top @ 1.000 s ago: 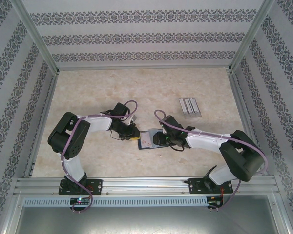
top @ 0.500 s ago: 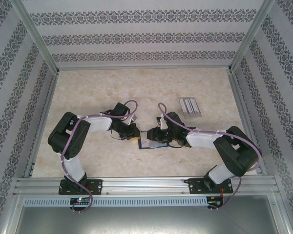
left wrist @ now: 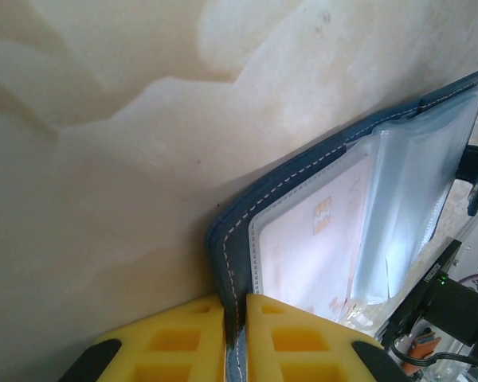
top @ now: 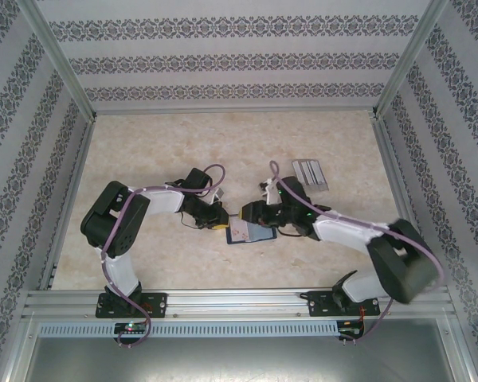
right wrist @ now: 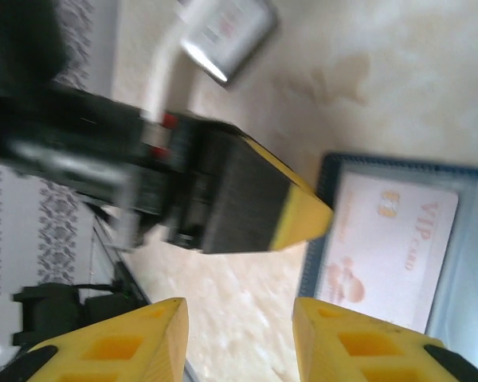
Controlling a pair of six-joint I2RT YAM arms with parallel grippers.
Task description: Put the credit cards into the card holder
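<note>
Card holder [top: 247, 231]: what has hold of it? (Operator)

Instructor: Your left gripper [left wrist: 235, 304]; its yellow fingers [left wrist: 175, 338] are pressed together on the stitched edge of the navy cover. From there outward: the holder lies open on the table [top: 143, 151], between the two arms; its clear sleeves [left wrist: 406, 199] are exposed; a pale card [right wrist: 386, 239] sits inside one of them.

Operator: And my right gripper [right wrist: 237, 314]?

Instructor: Jaws spread, nothing between them; it stands just beside the holder's edge, close to the left fingertips; the clear slotted rack [top: 309, 173] is well apart, towards the back right.

Operator: How do I do this step well?

Instructor: As I judge it, you are bracing the holder for loading; hold the left pinch firm so that the cover cannot fold shut; bring each card in low and flat, in line with a sleeve mouth; a thin sleeve will probably buckle if you push at an angle.
</note>
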